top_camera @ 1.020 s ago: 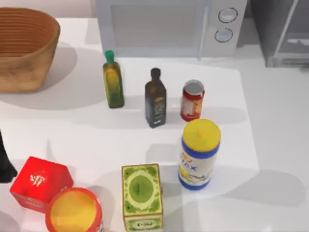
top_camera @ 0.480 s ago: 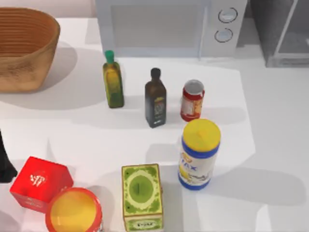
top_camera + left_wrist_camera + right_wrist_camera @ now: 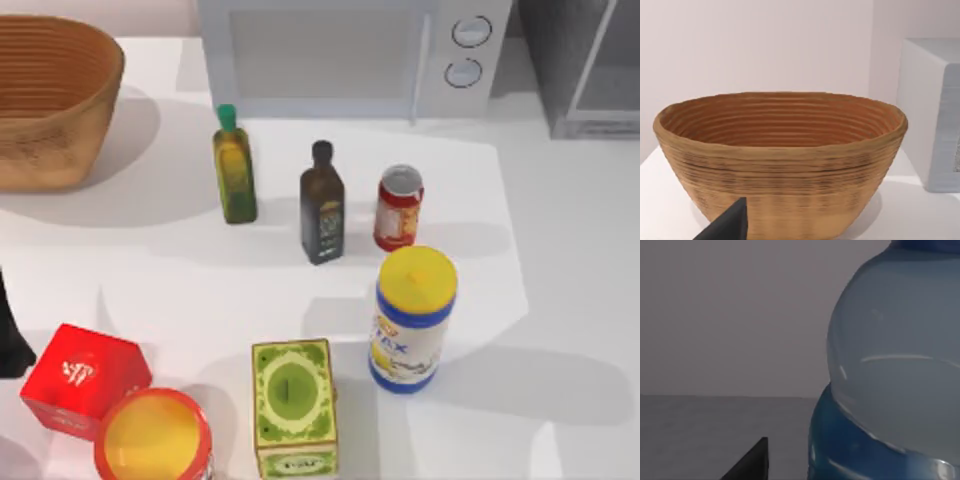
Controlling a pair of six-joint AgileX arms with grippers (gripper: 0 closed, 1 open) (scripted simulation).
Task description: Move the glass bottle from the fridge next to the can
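The glass bottle (image 3: 890, 375) looms very close in the right wrist view, clear bluish with a blue band low down, against a plain grey interior. A dark tip of my right gripper (image 3: 747, 462) shows just beside it. In the top view the fridge (image 3: 585, 70) stands at the back right, grey with a pale framed door. The can (image 3: 398, 208), red with a silver top, stands mid-table next to a dark brown bottle (image 3: 322, 205). My left arm (image 3: 8, 340) is parked at the table's left edge.
A white microwave (image 3: 350, 55) stands at the back and a woven basket (image 3: 50, 95) at the back left. A yellow-green oil bottle (image 3: 234, 165), a white-and-blue canister (image 3: 412, 320), a green box (image 3: 293, 405), a red box (image 3: 82, 380) and a red tub (image 3: 152, 438) crowd the table.
The fridge door's frame at the top right has not visibly shifted since a second ago. Nothing on the table has moved.
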